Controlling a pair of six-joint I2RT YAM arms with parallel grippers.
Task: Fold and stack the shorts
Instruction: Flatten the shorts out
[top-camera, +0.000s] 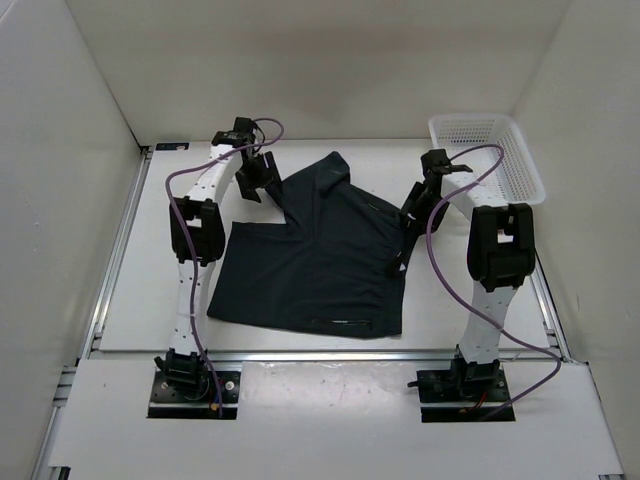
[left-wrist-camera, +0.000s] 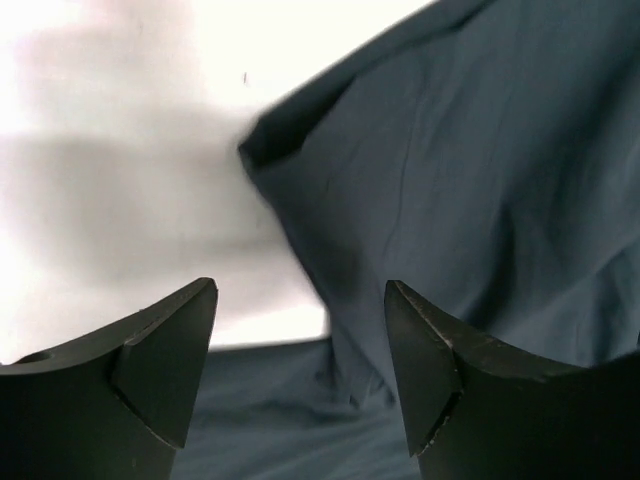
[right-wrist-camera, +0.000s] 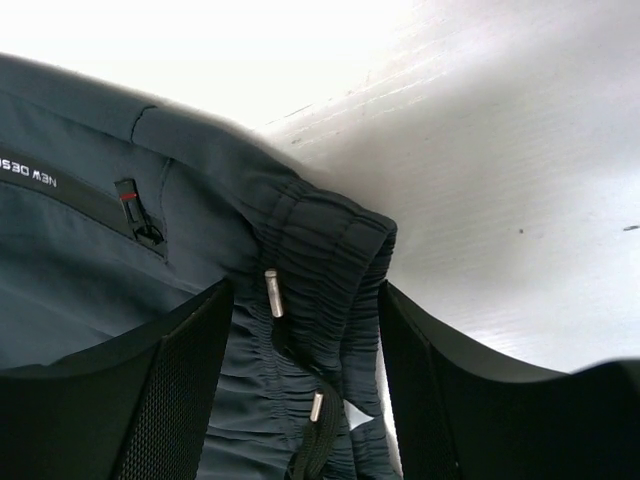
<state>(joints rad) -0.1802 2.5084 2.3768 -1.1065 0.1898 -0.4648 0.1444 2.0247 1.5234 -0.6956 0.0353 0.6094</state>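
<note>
White basket (top-camera: 497, 150) blocks far-right corner; walls hem the table (top-camera: 150, 290)

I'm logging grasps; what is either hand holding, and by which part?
The right hand straddles the shorts' gathered waistband; grip unconfirmed. The left hand is open, holding nothing.

Overhead view; wrist cameras close on shorts (top-camera: 320, 255).

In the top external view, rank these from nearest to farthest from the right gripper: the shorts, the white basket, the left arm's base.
1. The shorts: touching the right gripper, just to its left.
2. The white basket: beyond it, at the far right corner.
3. The left arm's base: on the near side, near left edge.
</note>
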